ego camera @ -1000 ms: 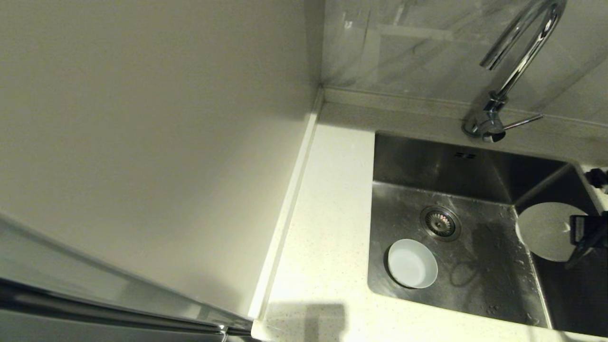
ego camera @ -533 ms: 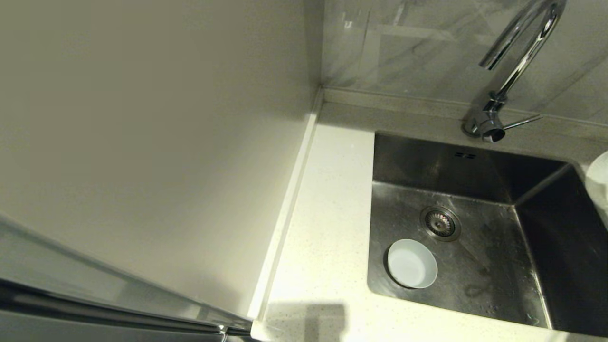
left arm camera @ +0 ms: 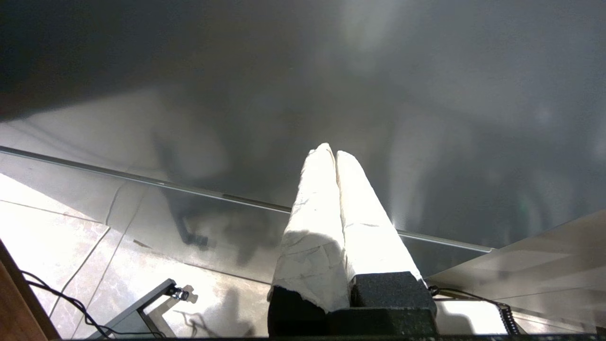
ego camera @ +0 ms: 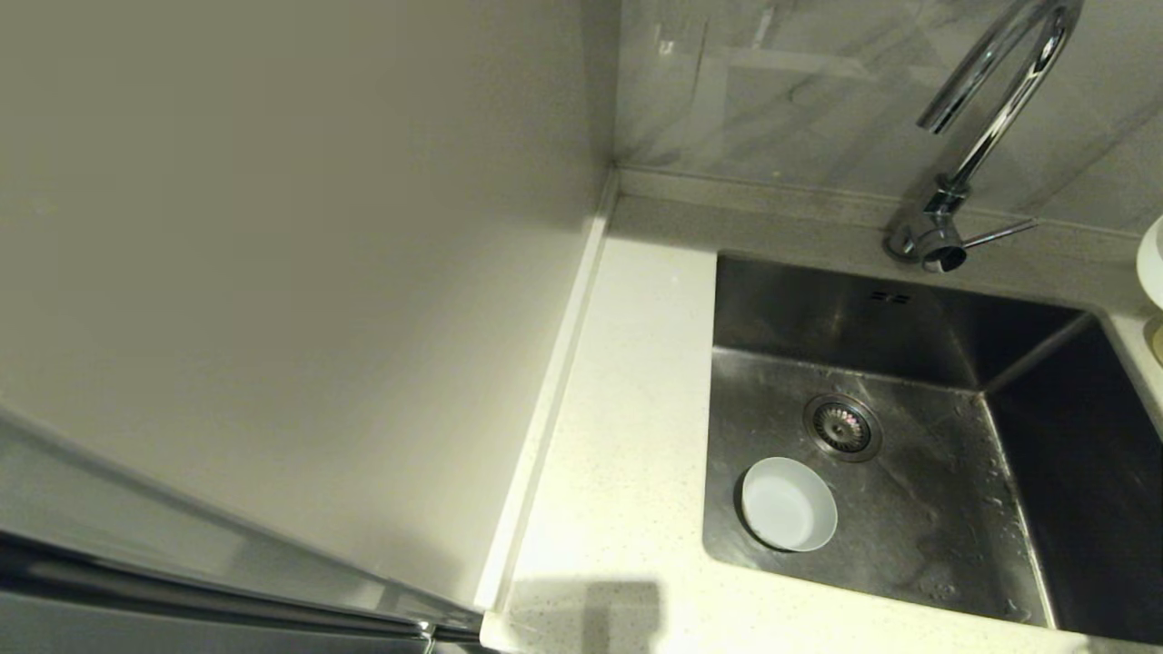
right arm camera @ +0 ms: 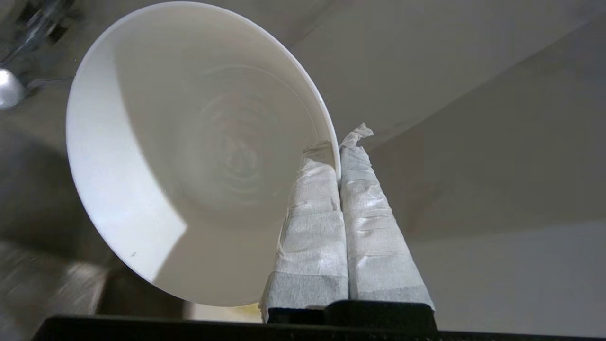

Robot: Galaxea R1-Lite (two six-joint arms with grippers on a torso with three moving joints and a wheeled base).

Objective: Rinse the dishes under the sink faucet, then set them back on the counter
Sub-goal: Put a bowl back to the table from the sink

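The right gripper (right arm camera: 339,158) has its two tape-wrapped fingers (right arm camera: 315,222) clenched on the rim of the white bowl (right arm camera: 189,151), one finger inside the bowl and the other against its outer wall. The bowl is tipped so that its hollow faces the wrist camera, and faint rings show on its inner bottom. In the head view only a sliver of this white bowl (ego camera: 1152,259) shows at the far right edge, above the counter (ego camera: 627,436) to the right of the sink (ego camera: 918,509); the gripper itself lies outside that view.

The left gripper (left arm camera: 335,154) is parked away from the work, its wrapped fingers (left arm camera: 315,227) pressed together with nothing between them, pointing at a dark glossy panel above a tiled floor.

In the sink the pale blue-grey bowl (ego camera: 788,504) stands upright on the basin floor at the near left, just beside the round drain strainer (ego camera: 842,425) but apart from it. Water drops lie on the basin floor toward its right side. The two overflow slots (ego camera: 889,297) sit in the far wall. The chrome gooseneck faucet (ego camera: 990,118) rises from the counter behind the sink, its thin side lever (ego camera: 999,234) pointing right. A plain cream wall panel (ego camera: 273,272) fills the left of the scene
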